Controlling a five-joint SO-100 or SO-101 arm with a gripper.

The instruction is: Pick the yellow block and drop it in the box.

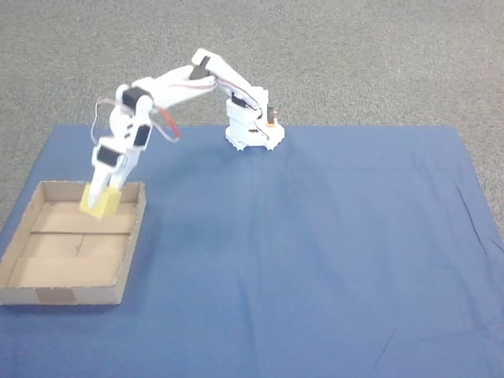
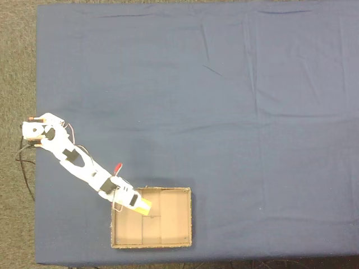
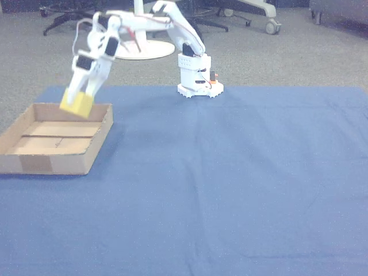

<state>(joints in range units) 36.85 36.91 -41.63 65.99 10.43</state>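
The small pale yellow block (image 1: pixel 101 202) (image 2: pixel 145 207) (image 3: pixel 77 104) hangs in the air between the white fingers of my gripper (image 1: pixel 100 197) (image 2: pixel 141 205) (image 3: pixel 76 100), which is shut on it. It is held just above the far corner of the box (image 1: pixel 126 264) (image 2: pixel 188 218) (image 3: pixel 69 164), a shallow brown cardboard tray with low walls and a dark seam across its floor. In the other view the block sits clearly higher than the tray's rim. The arm reaches out from its white base (image 1: pixel 252 130) (image 2: pixel 36 130) (image 3: pixel 195 80) to the tray.
A blue cloth (image 1: pixel 315 252) (image 2: pixel 224 101) (image 3: pixel 230 184) covers the table, with grey carpet around it. Office chair bases (image 3: pixel 247 14) stand on the floor behind the arm. A tape patch (image 1: pixel 57 296) marks the tray's near wall.
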